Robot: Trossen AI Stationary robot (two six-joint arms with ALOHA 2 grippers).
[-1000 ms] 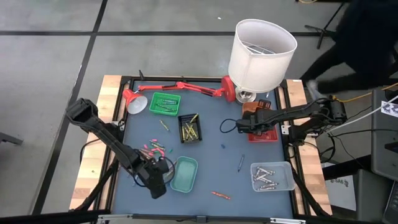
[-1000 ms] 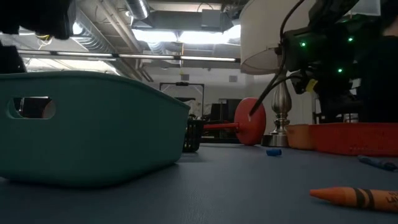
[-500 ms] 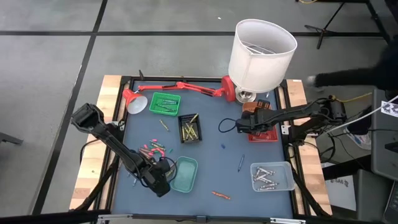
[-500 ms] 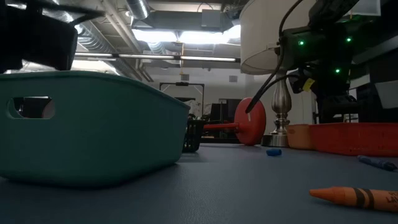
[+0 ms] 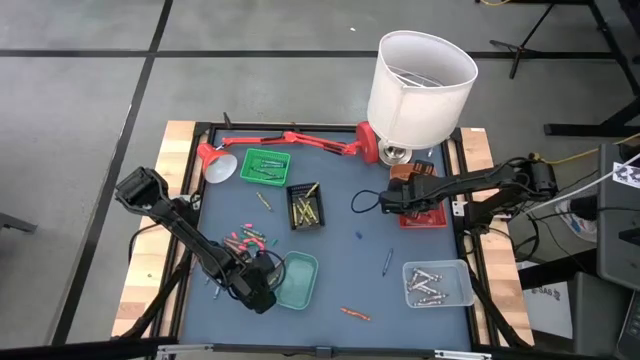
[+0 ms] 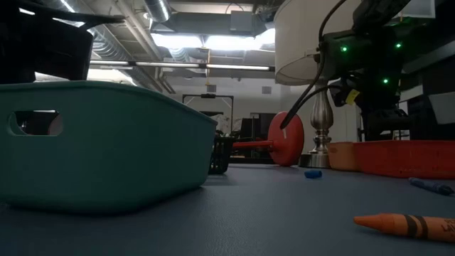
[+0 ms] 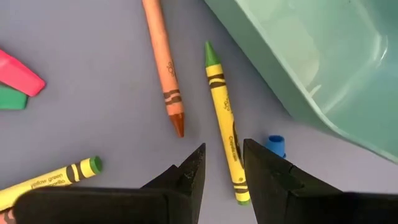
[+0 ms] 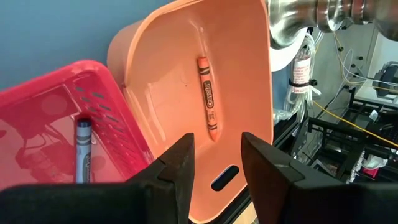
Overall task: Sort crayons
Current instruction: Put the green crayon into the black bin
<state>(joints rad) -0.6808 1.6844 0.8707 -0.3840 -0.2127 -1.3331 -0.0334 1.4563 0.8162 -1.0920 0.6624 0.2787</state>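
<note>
Since a second ago the left hand (image 5: 262, 283) has come down a little, now just beside the teal tray (image 5: 298, 280); its fingers stand parted and empty above a green crayon (image 7: 224, 123) beside an orange crayon (image 7: 164, 67) on the surface (image 5: 350, 260). Over at 3 o'clock the right hand (image 5: 388, 203) hangs with fingers apart, holding nothing, above the red tray (image 8: 43, 127) with a blue crayon (image 8: 83, 152) and the peach tray (image 8: 205, 93) with another orange crayon (image 8: 209, 99).
</note>
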